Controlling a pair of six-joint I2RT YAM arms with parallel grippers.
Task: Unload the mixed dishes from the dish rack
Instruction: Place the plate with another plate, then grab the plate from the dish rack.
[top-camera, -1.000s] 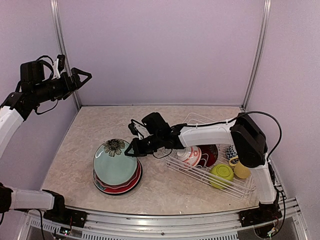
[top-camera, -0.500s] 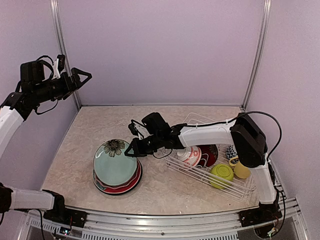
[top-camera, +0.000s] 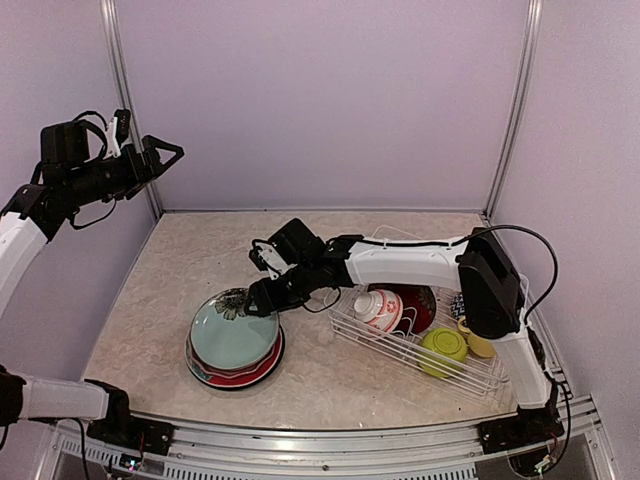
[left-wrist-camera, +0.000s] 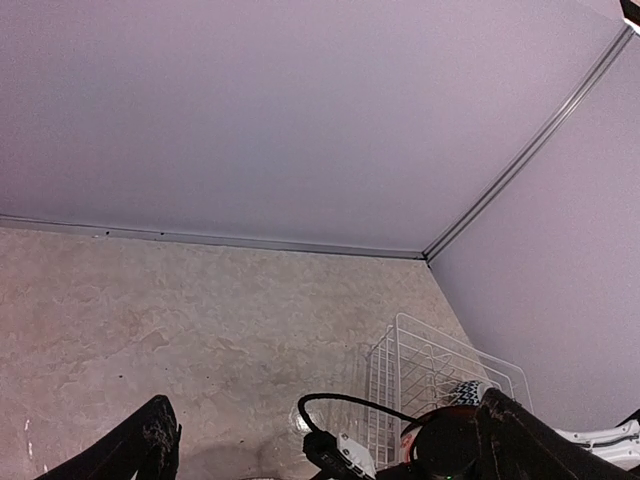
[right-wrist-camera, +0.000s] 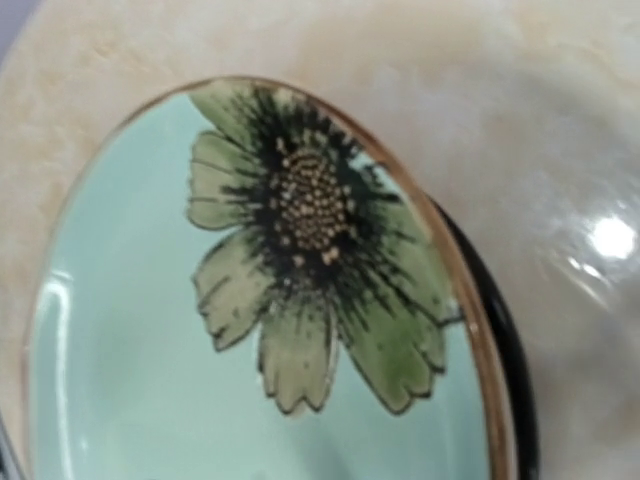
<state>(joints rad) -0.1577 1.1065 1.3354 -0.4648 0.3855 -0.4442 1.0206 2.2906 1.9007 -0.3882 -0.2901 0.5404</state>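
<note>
- Right gripper (top-camera: 264, 296) hovers low over the far rim of the pale teal plate (top-camera: 230, 340). From above it is not clear whether its jaws are apart or together, and its own camera shows no finger on the plate.
- Seen from the right wrist, the pale teal plate (right-wrist-camera: 150, 380) fills the view, with a green-and-black flower (right-wrist-camera: 310, 260) painted near its far edge.
- It is face up and tilted, its far edge still raised, on top of a stack on the table (top-camera: 170, 270), left of the dish rack (top-camera: 400, 352).
- Below it in the stack are a red plate (top-camera: 252, 377) and a black-rimmed plate (right-wrist-camera: 505, 340), showing only at their edges.
- On the near right of the table, the dish rack holds a red-white bowl (top-camera: 378, 308) tipped on its side and a dark red plate (top-camera: 420, 305) standing just right of it.
- Nearer in the rack is a lime green bowl (top-camera: 443, 348). At its right end a blue-white bowl (top-camera: 462, 303) and a pale yellow mug (top-camera: 482, 347) sit partly behind the right arm.
- High at the far left, beside the wall, the left gripper (top-camera: 166, 153) hangs with its jaws wide apart, holding nothing.
</note>
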